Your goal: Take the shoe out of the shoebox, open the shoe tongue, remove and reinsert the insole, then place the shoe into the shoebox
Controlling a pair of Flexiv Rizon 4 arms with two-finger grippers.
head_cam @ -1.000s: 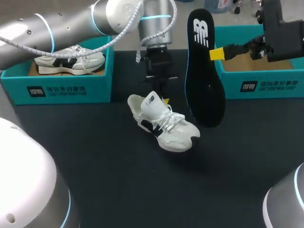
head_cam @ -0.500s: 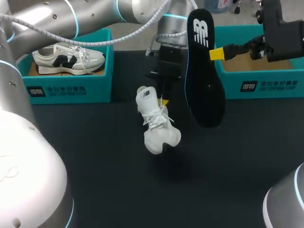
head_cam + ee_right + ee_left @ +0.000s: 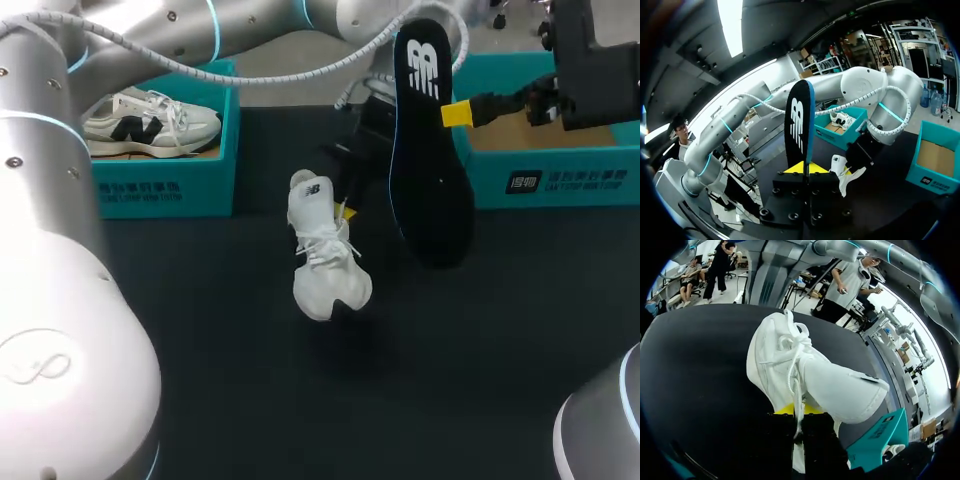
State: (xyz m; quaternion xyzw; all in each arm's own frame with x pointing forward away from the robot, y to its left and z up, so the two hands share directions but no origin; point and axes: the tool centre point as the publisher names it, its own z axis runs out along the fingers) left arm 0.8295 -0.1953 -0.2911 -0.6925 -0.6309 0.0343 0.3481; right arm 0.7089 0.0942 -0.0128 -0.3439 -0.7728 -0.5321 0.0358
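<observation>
A black table is seen, reached over by the left arm from the left side and by the right arm from the right edge. Two teal shoeboxes are set at the far side, well apart: the left shoebox is occupied by a second sneaker lying on its sole, while only bare cardboard is shown inside the right shoebox. Between the boxes, a black insole is held upright, heel end uppermost, its edge pinched between the yellow tips of the right gripper. Just beside it, a white sneaker is hung toe-down over the middle of the table, gripped at its heel opening by the left gripper, whose fingers are closed on the collar. Whether the toe is touching the table cannot be told.
</observation>
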